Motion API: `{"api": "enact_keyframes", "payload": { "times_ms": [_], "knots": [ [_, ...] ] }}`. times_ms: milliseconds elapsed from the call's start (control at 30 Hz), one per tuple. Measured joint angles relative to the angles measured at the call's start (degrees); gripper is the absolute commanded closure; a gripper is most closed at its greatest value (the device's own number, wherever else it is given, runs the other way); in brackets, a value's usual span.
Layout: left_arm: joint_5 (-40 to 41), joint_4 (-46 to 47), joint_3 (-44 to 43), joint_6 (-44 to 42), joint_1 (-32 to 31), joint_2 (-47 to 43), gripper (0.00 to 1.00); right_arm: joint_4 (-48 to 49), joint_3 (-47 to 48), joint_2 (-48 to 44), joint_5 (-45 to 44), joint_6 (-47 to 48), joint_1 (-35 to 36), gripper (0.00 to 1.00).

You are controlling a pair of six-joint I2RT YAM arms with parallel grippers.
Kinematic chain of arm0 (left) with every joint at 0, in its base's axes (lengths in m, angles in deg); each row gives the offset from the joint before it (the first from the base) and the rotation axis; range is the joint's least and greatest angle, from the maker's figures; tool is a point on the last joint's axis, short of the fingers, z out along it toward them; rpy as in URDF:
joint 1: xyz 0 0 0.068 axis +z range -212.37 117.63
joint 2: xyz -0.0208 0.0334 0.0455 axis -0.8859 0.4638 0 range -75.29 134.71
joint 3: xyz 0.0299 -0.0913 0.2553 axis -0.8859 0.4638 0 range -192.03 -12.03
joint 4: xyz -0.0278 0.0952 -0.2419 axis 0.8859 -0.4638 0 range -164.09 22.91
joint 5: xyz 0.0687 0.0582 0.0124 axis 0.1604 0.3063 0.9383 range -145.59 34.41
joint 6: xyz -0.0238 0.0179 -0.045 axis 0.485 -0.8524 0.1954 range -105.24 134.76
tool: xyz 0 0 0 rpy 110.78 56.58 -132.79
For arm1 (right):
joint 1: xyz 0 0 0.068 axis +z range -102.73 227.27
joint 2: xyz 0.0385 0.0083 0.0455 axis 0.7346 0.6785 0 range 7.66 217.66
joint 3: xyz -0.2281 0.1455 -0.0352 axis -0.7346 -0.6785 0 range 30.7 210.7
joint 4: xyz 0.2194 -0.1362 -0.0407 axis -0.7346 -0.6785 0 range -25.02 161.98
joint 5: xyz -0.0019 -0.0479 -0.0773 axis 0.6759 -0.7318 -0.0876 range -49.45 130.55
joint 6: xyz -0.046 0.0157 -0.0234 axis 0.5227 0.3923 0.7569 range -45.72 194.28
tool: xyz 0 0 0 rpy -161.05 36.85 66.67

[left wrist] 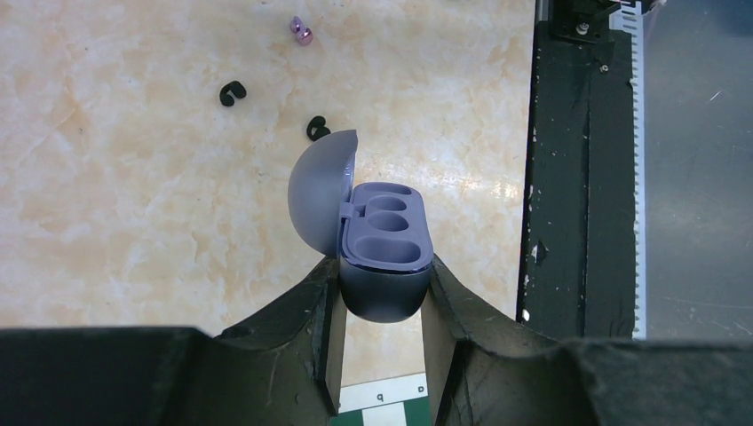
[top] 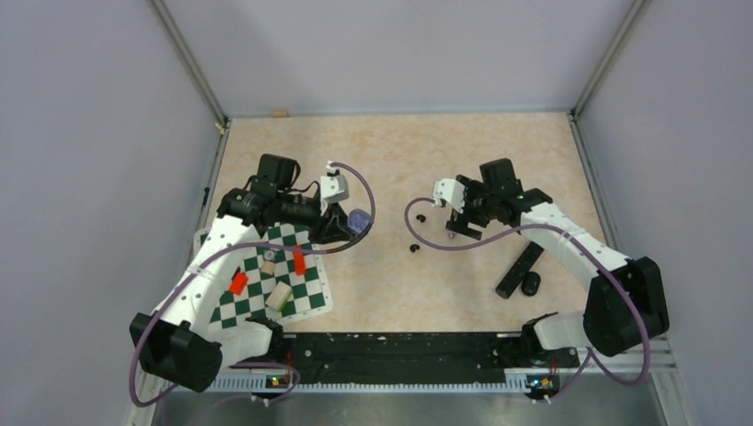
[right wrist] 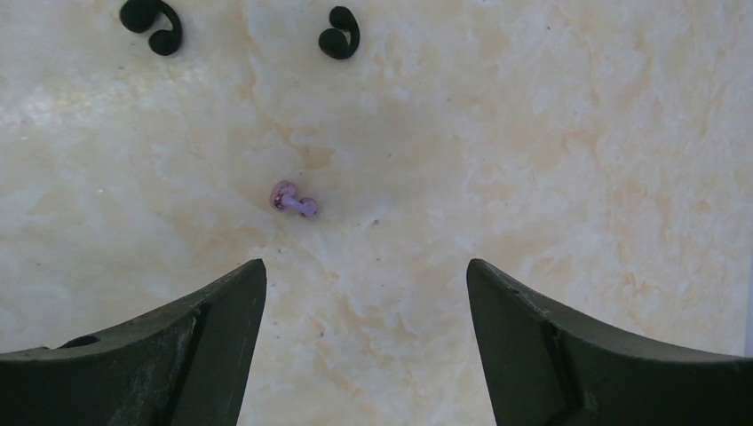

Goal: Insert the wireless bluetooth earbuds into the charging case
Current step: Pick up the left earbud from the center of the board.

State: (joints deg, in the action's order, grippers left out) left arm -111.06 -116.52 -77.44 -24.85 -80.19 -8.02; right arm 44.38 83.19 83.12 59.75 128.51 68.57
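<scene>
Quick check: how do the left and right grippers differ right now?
The left gripper is shut on the charging case, whose lid stands open. The right gripper is open and holds nothing. The left gripper's jaws clamp the case, while the earbud lies untouched on the table ahead of the right gripper's jaws. Both are dark-fingered.

Premises: a robotics test cell, laboratory type. Evidence: a desk [top: 400, 160] with a marble-pattern top, enclosed on three sides by plain grey panels [top: 89, 133] set in aluminium frame posts [top: 189, 60]. A left arm [top: 200, 277] and a right arm [top: 568, 238] are bolted to a black rail [top: 400, 351] at the near edge. A checkered mat [top: 308, 291] carries small props.
</scene>
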Motion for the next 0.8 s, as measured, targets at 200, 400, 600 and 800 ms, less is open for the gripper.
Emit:
{"api": "enact_keyframes", "payload": {
  "times_ms": [200,400,600,800],
  "knots": [
    [-0.5,0.1,0.5,0.0,0.9,0.0,1.0,-0.8,3.1,4.0,-4.0,4.2,0.0,0.19],
    [-0.7,0.3,0.6,0.0,1.1,0.0,1.0,2.1,0.6,4.0,-6.4,8.1,0.0,0.21],
    [-0.7,0.6,1.1,0.0,1.2,0.0,1.0,3.1,-2.1,4.2,-9.5,10.8,1.5,0.23],
    [-0.9,1.0,1.1,0.0,1.2,0.2,1.0,5.6,-2.9,5.0,-10.8,12.2,3.0,0.3]
  ]
}}
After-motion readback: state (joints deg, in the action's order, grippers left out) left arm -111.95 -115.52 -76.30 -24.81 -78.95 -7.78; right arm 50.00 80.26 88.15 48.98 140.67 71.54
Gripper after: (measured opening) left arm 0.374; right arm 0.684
